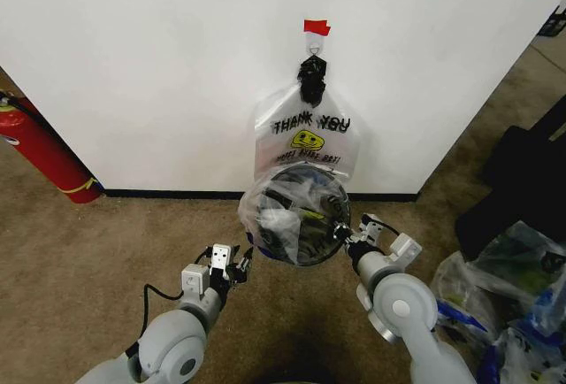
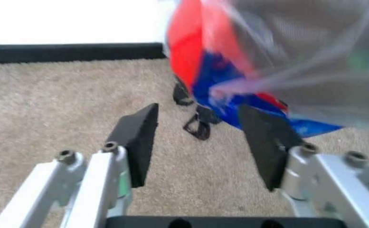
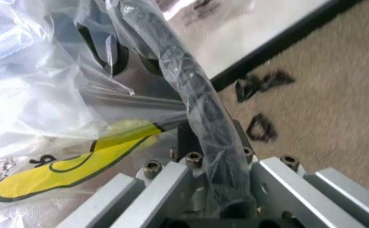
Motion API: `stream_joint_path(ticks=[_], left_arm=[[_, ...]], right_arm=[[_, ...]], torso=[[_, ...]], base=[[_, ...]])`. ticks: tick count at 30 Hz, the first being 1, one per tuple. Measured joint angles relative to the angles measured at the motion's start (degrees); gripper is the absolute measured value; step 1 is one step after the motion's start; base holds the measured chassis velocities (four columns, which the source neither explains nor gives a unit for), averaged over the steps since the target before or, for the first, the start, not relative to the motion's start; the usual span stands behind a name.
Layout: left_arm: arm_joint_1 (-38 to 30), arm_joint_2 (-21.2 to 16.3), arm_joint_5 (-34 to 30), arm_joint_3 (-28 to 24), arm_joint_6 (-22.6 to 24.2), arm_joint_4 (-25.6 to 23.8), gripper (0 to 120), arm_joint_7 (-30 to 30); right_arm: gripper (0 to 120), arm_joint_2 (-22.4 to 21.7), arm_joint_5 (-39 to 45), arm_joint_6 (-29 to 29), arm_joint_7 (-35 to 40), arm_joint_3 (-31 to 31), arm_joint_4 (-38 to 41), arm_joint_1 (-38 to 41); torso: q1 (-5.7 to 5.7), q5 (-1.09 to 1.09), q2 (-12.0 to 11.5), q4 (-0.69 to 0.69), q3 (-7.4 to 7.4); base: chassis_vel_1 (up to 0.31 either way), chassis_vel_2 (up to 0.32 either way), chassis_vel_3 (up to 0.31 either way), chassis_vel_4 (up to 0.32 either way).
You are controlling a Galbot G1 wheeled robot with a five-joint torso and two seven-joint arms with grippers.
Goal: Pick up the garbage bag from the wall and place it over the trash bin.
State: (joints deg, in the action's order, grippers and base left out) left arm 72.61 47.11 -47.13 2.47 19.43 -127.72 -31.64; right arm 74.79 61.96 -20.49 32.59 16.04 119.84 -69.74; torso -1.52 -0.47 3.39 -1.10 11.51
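The trash bin (image 1: 340, 200) stands on the carpet at the foot of the wall (image 1: 159, 65), seen from above. The clear garbage bag (image 1: 281, 225) with a yellow print is draped over it. My right gripper (image 1: 348, 235) is at the bin's right side. In the right wrist view it (image 3: 212, 142) is shut on the black rim (image 3: 191, 85), with the bag's plastic wrapped over that rim. My left gripper (image 1: 237, 265) hovers just left of the bin, open and empty (image 2: 197, 111). Beyond its pads lie a red patch and a blue patch.
A whitish "THANK YOU" bag (image 1: 307, 136) hangs from a hook under red tape (image 1: 317, 26), right behind the bin. A red fire extinguisher (image 1: 44, 149) leans at the left. Filled plastic bags (image 1: 504, 287) and a dark object (image 1: 522, 172) crowd the right. Small black clips (image 3: 263, 80) lie on the carpet.
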Motion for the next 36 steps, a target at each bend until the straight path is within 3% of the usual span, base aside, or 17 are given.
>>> stream_joint_path(ticks=[2,5,7,9,13,18,20,23,25,36], left_arm=[[0.5,-0.3,-0.2,0.8,-0.1,-0.6,59,0.0],[1.8,-2.2,-1.0,3.6,-1.5,-3.2,73,-0.3],[1.6,-3.4,-2.8,5.0,-2.2,-4.2,81,-0.7],[0.7,-4.3,-5.7,7.1,-2.7,-4.6,91,-1.1],[-2.7,-5.2,-10.3,8.6,-3.6,-3.8,99,0.5],[-12.2,-6.5,-17.8,7.2,-3.0,-1.3,100,5.3],[-16.9,-7.0,-22.0,5.8,-1.2,0.7,100,7.7],[-21.9,-7.4,-27.0,4.3,1.7,3.3,100,10.6],[-27.0,-6.5,-31.9,2.1,5.0,6.4,100,12.3],[-36.5,-3.9,-33.5,-6.0,7.7,14.0,98,16.6]], right_arm=[[0,-0.4,-0.7,0.2,-0.6,-0.1,-0.2,-0.1],[0,-2.9,-6.1,2.2,-4.6,-0.4,-1.7,-1.3],[0,-5.3,-10.8,5.1,-8.5,-0.6,-3.5,-2.5],[0,-7.7,-15.7,8.4,-13.5,-1.3,-5.3,-3.2],[0,-10.4,-20.1,12.8,-20.5,-2.0,-7.0,-3.8],[0,-13.7,-26.0,19.8,-28.0,-2.4,-9.6,-4.0],[0,-14.7,-27.6,21.7,-29.7,-3.1,-10.3,-3.7],[0,-15.3,-28.8,22.5,-30.8,-4.6,-11.3,-2.1],[0,-15.7,-29.6,22.9,-31.1,-5.4,-11.5,-1.5],[0,-16.7,-28.7,21.8,-30.9,-6.2,-11.1,-0.8]], torso=[[0.0,0.0,0.0,0.01,0.0],[0.0,0.02,0.0,0.04,0.0],[0.0,0.0,0.0,-0.03,0.0],[0.0,0.02,0.0,-0.01,0.0],[0.0,0.02,0.0,0.02,0.0],[0.0,0.02,0.0,-0.02,0.0],[0.0,0.01,0.0,-0.06,0.0],[-0.01,0.03,0.0,0.05,0.01],[-0.01,-0.01,0.0,0.01,0.01],[-0.01,0.02,0.0,-0.01,0.01]], base=[[0.0,0.0,0.0,0.0],[0.0,0.0,0.0,0.0],[0.0,0.0,0.0,0.0],[0.0,0.0,0.0,0.0],[0.0,0.0,0.0,0.0],[0.0,0.0,0.0,0.0],[0.0,0.0,0.0,0.0],[0.0,0.0,0.0,0.0],[0.0,0.0,0.0,0.0],[0.0,0.0,0.0,0.0]])
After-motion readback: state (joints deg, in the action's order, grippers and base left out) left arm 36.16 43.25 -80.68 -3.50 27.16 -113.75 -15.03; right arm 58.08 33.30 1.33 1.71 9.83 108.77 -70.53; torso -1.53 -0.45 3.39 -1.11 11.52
